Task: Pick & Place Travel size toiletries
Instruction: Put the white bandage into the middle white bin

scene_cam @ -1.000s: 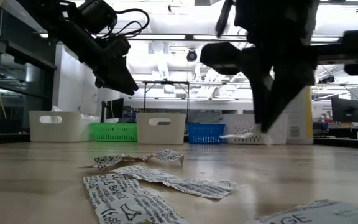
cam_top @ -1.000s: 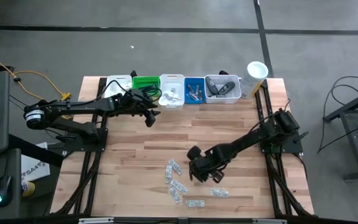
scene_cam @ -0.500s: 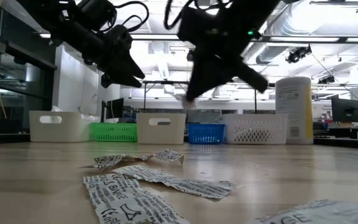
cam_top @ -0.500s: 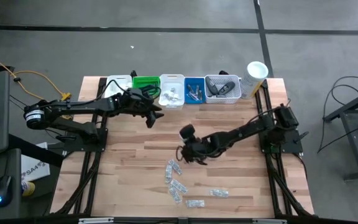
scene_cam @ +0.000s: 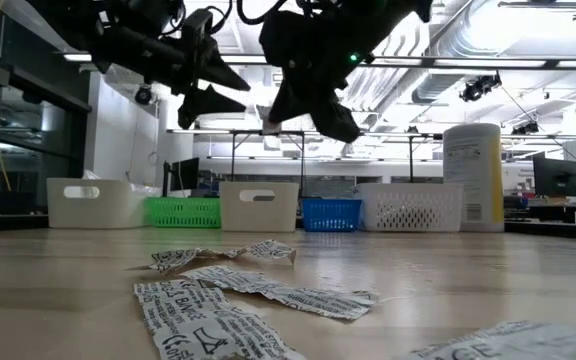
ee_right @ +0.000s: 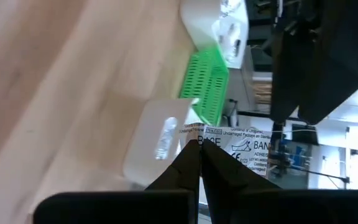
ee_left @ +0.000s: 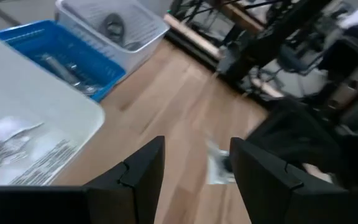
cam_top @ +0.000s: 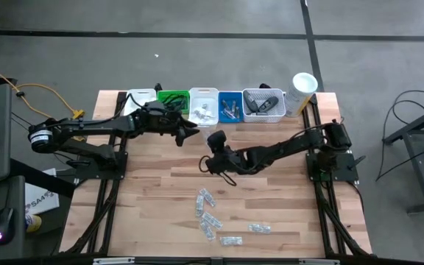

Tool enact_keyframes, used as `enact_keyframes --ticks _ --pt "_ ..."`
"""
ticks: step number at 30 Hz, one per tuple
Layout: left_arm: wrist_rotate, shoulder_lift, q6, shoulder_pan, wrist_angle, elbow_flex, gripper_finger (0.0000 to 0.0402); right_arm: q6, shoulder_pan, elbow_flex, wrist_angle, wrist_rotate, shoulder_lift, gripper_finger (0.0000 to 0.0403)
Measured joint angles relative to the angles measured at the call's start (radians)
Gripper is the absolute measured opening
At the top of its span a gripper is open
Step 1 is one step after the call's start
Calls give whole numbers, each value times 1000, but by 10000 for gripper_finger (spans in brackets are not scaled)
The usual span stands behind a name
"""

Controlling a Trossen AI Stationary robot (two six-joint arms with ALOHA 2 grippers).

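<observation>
Right gripper (ee_right: 199,152) closed tight on a white printed sachet (ee_right: 232,144), lifted above the worktop (cam_top: 160,184). Just beyond it, the row of bins, with the white bin (cam_top: 203,107) nearest. Close beside, left gripper (cam_top: 191,131) half open and holding nothing, also in the air before the bins. In front of the right gripper, well apart, more sachets (cam_top: 210,219) lying flat on the worktop.

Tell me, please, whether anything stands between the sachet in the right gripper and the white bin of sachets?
The left gripper, open, hangs beside the path between the right gripper, shut on the sachet, and the white bin. Nothing visible stands in the way.
</observation>
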Motion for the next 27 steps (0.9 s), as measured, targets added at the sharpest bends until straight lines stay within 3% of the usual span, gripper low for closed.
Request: enact_keyframes --ticks 27 --pt "6 0 -32 0 46 0 174 -259 -83 0 277 -96 -1 3"
